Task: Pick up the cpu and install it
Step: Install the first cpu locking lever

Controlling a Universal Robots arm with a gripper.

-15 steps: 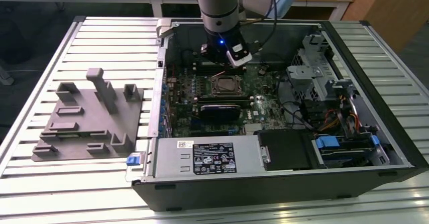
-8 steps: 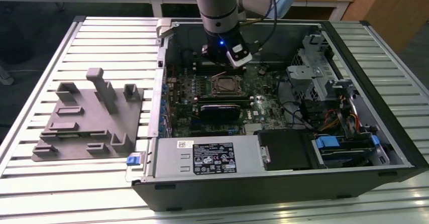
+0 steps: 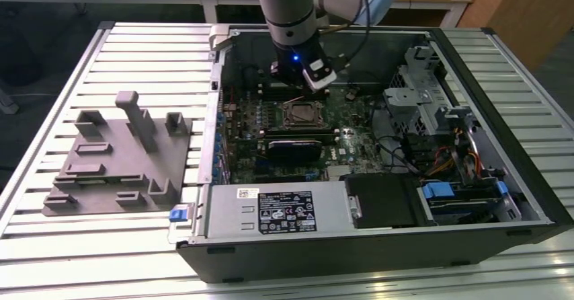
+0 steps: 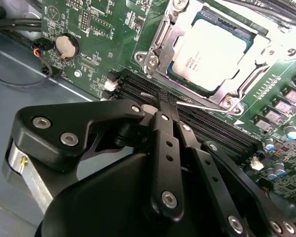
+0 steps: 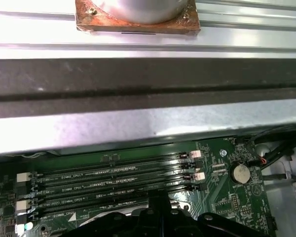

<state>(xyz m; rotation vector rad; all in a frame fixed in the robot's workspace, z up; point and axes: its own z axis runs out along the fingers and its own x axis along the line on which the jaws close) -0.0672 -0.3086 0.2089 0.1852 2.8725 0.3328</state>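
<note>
CPU (image 4: pixel 213 55) was seen already seated in the motherboard socket (image 4: pixel 222 94), the gripper (image 4: pixel 160 106) was held just beside it over the memory slots (image 5: pixel 113 177), fingers pressed together and empty, so placement was judged done.

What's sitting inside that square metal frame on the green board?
The cpu, its pale silver top facing up, lies inside the socket frame. The socket contacts beneath it are covered. The gripper sits beside the frame over the memory slots.

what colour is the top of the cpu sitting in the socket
Pale silver-grey metal; the cpu shows best in the second wrist view.
</note>
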